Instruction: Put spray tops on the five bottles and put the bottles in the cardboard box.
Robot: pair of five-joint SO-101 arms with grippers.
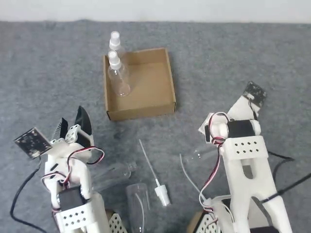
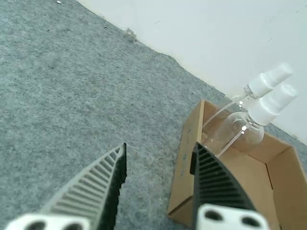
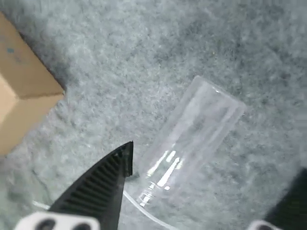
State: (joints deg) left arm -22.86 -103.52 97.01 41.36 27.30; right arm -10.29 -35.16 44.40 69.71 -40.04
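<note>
Left gripper (image 1: 73, 118) part open, empty, box (image 1: 141, 110) at its two o'clock; right gripper (image 3: 216, 160) wide, straddling a lying bottle (image 3: 192, 134).

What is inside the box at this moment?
Two bottles with spray tops rest against one wall of the box, one partly hiding the other. What lies under them is covered.

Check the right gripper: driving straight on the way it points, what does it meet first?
Most likely the clear bottle lying on the grey carpet: it sits in line between the open jaws of the right gripper. Depth is unclear, so a fingertip could touch carpet beside it first.
</note>
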